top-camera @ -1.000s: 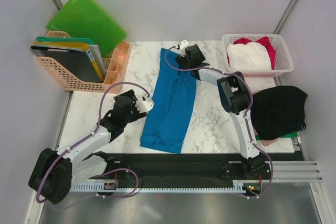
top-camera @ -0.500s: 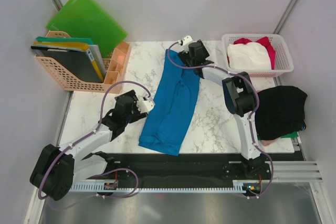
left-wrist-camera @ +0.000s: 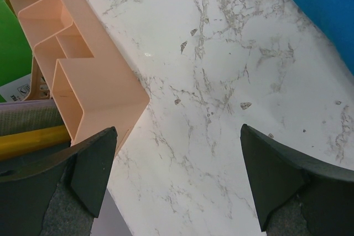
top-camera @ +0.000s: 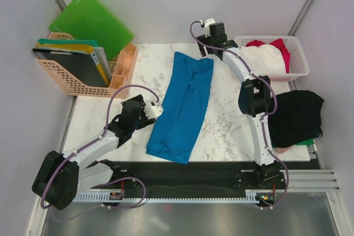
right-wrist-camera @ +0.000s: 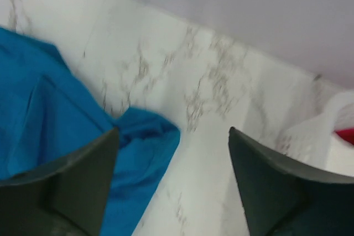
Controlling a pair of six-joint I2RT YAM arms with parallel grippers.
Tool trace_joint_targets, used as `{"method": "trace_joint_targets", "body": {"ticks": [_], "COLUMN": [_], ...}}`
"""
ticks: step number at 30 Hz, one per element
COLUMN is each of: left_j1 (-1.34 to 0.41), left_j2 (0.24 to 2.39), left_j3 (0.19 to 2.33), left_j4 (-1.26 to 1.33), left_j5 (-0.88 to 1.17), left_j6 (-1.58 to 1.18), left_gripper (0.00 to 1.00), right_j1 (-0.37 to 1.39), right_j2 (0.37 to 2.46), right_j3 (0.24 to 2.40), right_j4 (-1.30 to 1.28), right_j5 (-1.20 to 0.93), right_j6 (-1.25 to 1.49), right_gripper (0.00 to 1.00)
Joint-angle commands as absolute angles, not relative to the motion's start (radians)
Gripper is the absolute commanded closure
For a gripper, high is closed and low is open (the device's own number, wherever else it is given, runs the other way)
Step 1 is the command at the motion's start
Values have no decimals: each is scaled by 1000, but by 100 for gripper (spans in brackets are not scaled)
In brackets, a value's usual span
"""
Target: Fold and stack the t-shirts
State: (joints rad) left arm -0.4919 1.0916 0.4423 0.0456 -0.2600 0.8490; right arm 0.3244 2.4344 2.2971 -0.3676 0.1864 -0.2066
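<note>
Blue t-shirt (top-camera: 182, 106): folded into a long strip, flat on the marble table (top-camera: 221, 125), running from far centre almost to the near edge. Right gripper (right-wrist-camera: 172, 134): jaws apart and empty, above the far edge between the strip's far end and the basket (top-camera: 268, 75), which holds a white shirt (top-camera: 263, 58) and a red shirt (top-camera: 279, 45); a black shirt (top-camera: 296, 115) lies at the table's right edge. Left gripper (left-wrist-camera: 178, 131): jaws wide and empty, over bare marble just left of the strip.
</note>
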Motion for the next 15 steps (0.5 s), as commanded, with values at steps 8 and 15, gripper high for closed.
{"method": "trace_joint_targets", "body": {"ticks": [8,15], "left_j1": [-486,-486], "left_j2": [1120,1141], "left_j3": [483,495], "left_j4": [55,57], "left_j5": [-247,-244], "left_j6": [810,802], "left_gripper": [0,0], "right_j1": [209,207], "right_j2": [2384,2405], "right_j3": [2247,2301], "right_j4": [-739,-744], "right_j5": [-192,-187], "right_j6": [-64,-72], "right_gripper": [6,18]}}
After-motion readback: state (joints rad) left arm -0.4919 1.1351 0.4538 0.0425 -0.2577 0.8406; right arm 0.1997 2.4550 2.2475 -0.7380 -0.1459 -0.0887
